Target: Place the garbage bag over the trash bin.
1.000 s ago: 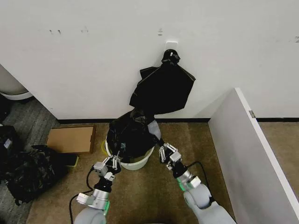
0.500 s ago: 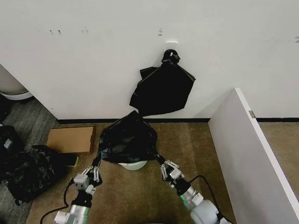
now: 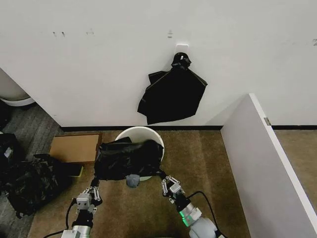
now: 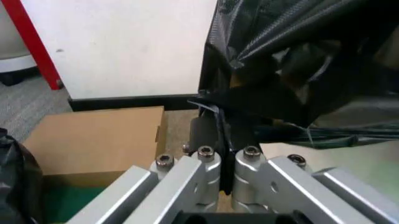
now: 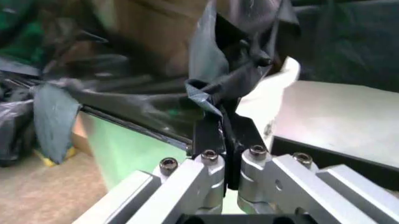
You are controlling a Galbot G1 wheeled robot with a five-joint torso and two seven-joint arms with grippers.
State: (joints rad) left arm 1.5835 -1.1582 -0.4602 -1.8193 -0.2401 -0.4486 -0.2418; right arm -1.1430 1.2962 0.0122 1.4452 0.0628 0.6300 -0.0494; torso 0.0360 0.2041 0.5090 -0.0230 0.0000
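Note:
The garbage bag (image 3: 128, 159) is a crinkly black sheet stretched between my two grippers, hanging over the near half of the trash bin (image 3: 139, 133), whose cream-white far rim shows behind it. My left gripper (image 3: 93, 184) is shut on the bag's left corner; the left wrist view shows its fingers (image 4: 206, 133) pinching the black film (image 4: 293, 70). My right gripper (image 3: 163, 177) is shut on the right corner, and the right wrist view shows the film (image 5: 231, 51) clamped between its fingers (image 5: 209, 135), with the bin's pale wall (image 5: 274, 107) beyond.
A black bundle (image 3: 172, 94) hangs knotted from a wall hook above the bin. A cardboard box (image 3: 75, 148) lies left of the bin and a crinkly black plastic bag sits farther left. A white partition (image 3: 267, 163) stands at the right.
Both grippers have drawn back toward me and lower, pulling the bag down and off the bin's far side. The bin's far rim and inside are now uncovered.

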